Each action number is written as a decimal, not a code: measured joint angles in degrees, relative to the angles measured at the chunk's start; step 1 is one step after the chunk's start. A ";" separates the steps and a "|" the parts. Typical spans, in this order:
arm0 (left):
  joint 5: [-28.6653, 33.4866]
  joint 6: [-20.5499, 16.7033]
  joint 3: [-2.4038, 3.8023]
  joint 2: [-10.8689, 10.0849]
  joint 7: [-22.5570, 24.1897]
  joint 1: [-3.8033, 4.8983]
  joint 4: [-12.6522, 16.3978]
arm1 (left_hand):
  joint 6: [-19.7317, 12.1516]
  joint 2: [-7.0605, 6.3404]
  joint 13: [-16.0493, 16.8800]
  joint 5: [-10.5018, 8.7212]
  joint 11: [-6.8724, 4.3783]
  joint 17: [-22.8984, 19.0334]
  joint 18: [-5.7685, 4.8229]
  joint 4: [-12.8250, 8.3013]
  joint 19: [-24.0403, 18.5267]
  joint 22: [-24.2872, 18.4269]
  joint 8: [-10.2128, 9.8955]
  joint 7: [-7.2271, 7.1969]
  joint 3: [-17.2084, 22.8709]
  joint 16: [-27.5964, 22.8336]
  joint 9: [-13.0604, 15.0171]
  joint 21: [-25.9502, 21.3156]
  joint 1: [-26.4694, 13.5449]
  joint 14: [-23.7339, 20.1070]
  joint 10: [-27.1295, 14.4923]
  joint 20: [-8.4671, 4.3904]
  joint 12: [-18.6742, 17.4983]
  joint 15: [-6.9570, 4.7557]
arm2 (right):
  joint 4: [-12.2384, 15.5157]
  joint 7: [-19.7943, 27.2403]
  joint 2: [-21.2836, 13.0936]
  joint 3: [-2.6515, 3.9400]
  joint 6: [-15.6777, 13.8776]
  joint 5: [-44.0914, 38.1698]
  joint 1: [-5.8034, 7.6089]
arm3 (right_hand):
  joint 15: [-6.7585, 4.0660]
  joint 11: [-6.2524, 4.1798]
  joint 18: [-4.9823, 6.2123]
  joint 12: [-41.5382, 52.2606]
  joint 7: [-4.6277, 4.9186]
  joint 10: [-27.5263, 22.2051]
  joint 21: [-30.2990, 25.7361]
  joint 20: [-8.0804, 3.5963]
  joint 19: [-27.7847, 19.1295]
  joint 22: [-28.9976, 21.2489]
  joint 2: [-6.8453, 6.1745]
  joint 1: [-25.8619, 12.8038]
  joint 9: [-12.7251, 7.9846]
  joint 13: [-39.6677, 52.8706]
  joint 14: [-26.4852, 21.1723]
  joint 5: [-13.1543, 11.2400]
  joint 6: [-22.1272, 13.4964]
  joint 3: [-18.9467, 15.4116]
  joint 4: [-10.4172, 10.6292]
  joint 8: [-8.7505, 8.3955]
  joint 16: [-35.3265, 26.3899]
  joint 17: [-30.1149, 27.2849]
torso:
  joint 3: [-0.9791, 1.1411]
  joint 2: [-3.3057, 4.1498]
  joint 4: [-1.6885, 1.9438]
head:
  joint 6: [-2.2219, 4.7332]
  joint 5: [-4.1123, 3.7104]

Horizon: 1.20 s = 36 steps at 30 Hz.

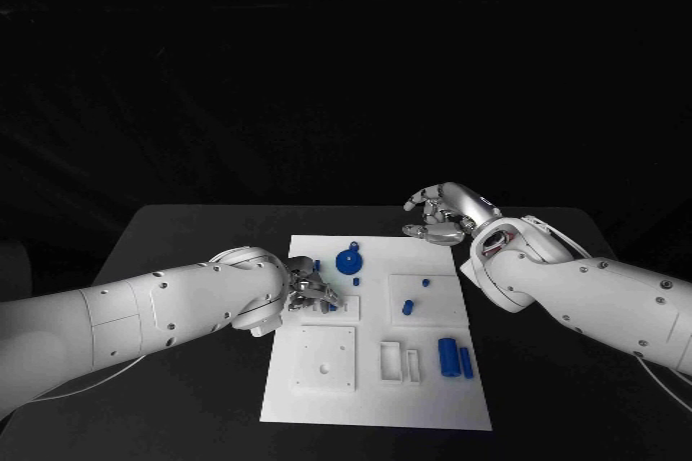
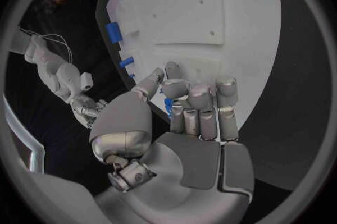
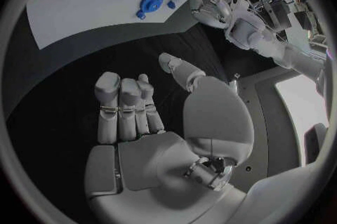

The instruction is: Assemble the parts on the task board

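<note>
Black table across the middle of the head view, white task board lying lengthwise at centre frame, running down toward the bottom edge.

Left hand parked over the board's left edge, just left of centre frame. Fingers curled in tight around something small and blue, looks like one of the parts pinched between thumb and fingers, though mostly hidden by the fingers in the left wrist view. Can't tell its shape.

Right hand up at the board's upper right corner, hovering over the black table just off the board. Fingers loosely bent and apart in the right wrist view, nothing in the palm, so open and empty.

Parts on the board, head view:
- round blue disc part near the top, slightly left of the board's middle
- tiny blue peg to the right of it
- short blue pin lying just below that, centre of the frame
- two blue cylinders lying side by side at the lower right of the board
- white square plate with small holes at lower left
- narrow white slotted pieces between the plate and the cylinders
</note>
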 measured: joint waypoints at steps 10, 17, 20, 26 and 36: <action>0.14 -0.06 0.03 -0.37 0.11 -0.01 0.05 | -0.14 -2.03 -0.33 0.00 0.15 -0.47 0.91 1.03 -0.93 -0.58 -0.27 -0.14 -2.86 0.21 0.33 0.00 -2.03 -0.26 -0.29 0.52 0.00 -0.30 | -0.05 0.03 -0.02 0.00 -0.02 0.10 0.00 | 0.00 0.00 0.00 0.00 -0.01 0.00 0.00 0.08 -0.08 0.05 0.00 0.00 -0.05 -0.05 0.00 0.00 -0.01 -0.16 0.16 0.00 0.00 0.00 | -0.02 -0.01 -0.02 | 0.14 -0.10; 0.85 -0.53 0.20 -1.74 0.30 -0.01 0.86 | -1.26 -2.02 -0.93 0.00 0.36 -1.03 0.92 0.37 -1.44 -1.01 -1.06 0.24 -3.53 -0.07 0.33 0.00 -2.02 -1.13 -0.92 0.62 -0.63 -0.20 | -0.17 0.12 -0.04 0.00 -0.04 0.29 0.00 | 0.00 0.00 0.00 0.18 -0.01 0.00 0.00 0.09 -0.09 0.05 0.00 0.00 -0.05 -0.11 0.00 0.00 -0.02 -0.16 0.16 0.00 0.00 0.00 | -0.02 -0.04 0.00 | 0.36 -0.20; 1.69 -0.88 0.74 -2.62 0.58 0.03 1.86 | -2.30 -2.07 -1.68 0.00 0.86 -1.69 0.91 0.12 -2.24 -1.45 -1.91 0.60 -3.78 -1.20 0.27 -0.57 -1.46 -1.94 -1.66 0.80 -1.92 0.28 | -0.24 0.18 -0.04 0.00 -0.05 0.38 -0.01 | 0.00 0.00 0.00 0.23 -0.10 0.00 0.00 0.09 -0.10 0.05 0.00 0.00 -0.05 -0.11 0.00 0.00 -0.11 -0.29 0.28 0.00 0.00 0.00 | -0.02 -0.05 0.03 | 0.49 -0.21; 3.52 -1.45 4.36 -4.24 1.09 0.58 3.19 | -5.05 -1.26 -3.67 0.00 2.39 -3.54 0.91 -0.66 -4.20 -2.86 -4.68 2.14 -4.24 -4.29 -0.86 -2.45 -0.65 -4.08 -3.78 1.53 -5.53 1.71 | -0.73 0.29 -0.16 0.00 -0.06 0.66 -0.01 | 0.00 0.00 0.01 0.23 0.05 0.00 0.00 0.10 -0.10 0.04 0.00 0.00 -0.10 -0.17 0.00 0.00 -0.02 -0.32 0.32 0.00 0.00 0.00 | -0.02 -0.05 0.09 | 0.81 -0.26; 4.91 -0.91 5.01 -3.31 1.13 3.44 -3.24 | -8.87 -1.27 -5.69 0.23 3.73 -5.52 -0.01 -0.96 -6.16 -4.74 -7.80 3.74 -3.94 -7.67 -2.40 -4.88 0.57 -6.22 -6.12 2.03 -9.46 3.08 | -1.06 0.42 -0.13 0.00 -0.06 0.88 0.00 | 0.00 0.00 0.00 0.23 0.14 0.00 0.00 0.02 -0.02 0.04 0.00 0.00 -0.10 -0.16 0.00 0.00 -0.07 -0.32 0.32 0.00 0.00 0.00 | 0.01 0.00 0.07 | 1.18 0.09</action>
